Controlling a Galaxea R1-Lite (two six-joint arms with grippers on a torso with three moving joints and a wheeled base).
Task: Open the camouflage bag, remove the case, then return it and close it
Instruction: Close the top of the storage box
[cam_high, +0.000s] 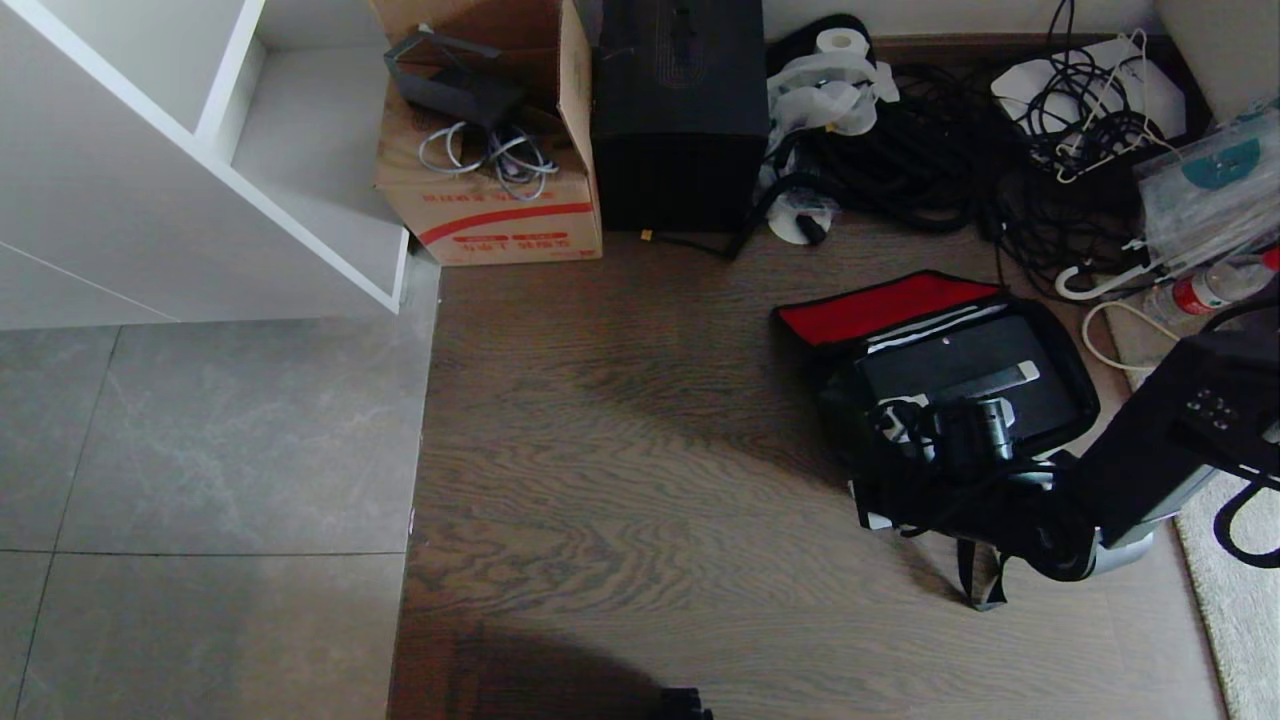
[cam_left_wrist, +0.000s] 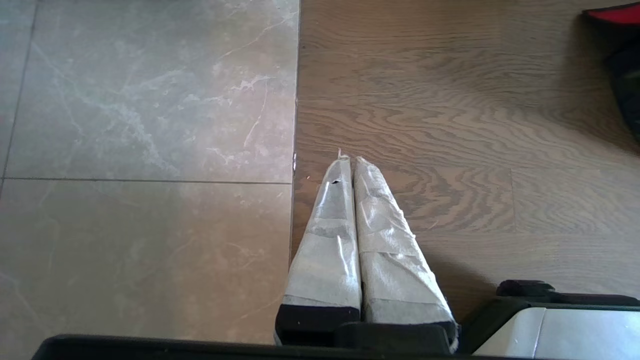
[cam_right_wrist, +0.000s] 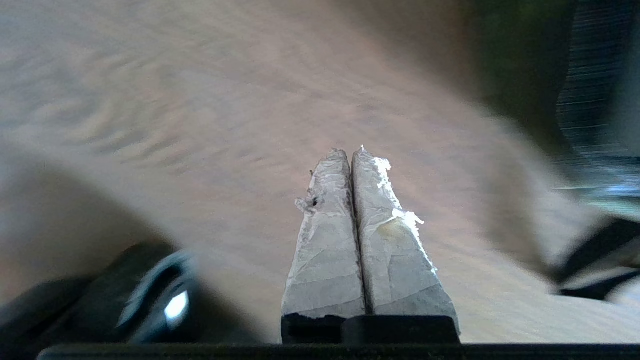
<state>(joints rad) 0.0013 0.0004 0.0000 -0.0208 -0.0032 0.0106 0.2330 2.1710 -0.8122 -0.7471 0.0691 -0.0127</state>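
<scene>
The camouflage bag (cam_high: 826, 372) lies open on the wood floor at the right, its red lid lining (cam_high: 885, 305) folded back. Inside it rests the flat black case (cam_high: 955, 365), with a silver handle end (cam_high: 1005, 380) showing. My right arm reaches in from the right across the bag's near edge. My right gripper (cam_right_wrist: 348, 150) is shut with nothing between its taped fingers and points over bare wood floor beside the bag. My left gripper (cam_left_wrist: 348, 159) is shut and empty, parked low over the seam between tile and wood. A corner of the red lining (cam_left_wrist: 612, 12) shows in the left wrist view.
A red-striped cardboard box (cam_high: 490, 190) and a tall black box (cam_high: 680, 120) stand at the back. Tangled black cables (cam_high: 950, 150), hangers and a bottle (cam_high: 1200, 290) crowd the back right. A white shelf unit (cam_high: 200, 170) fills the back left, and a pale rug (cam_high: 1240, 610) lies at the right.
</scene>
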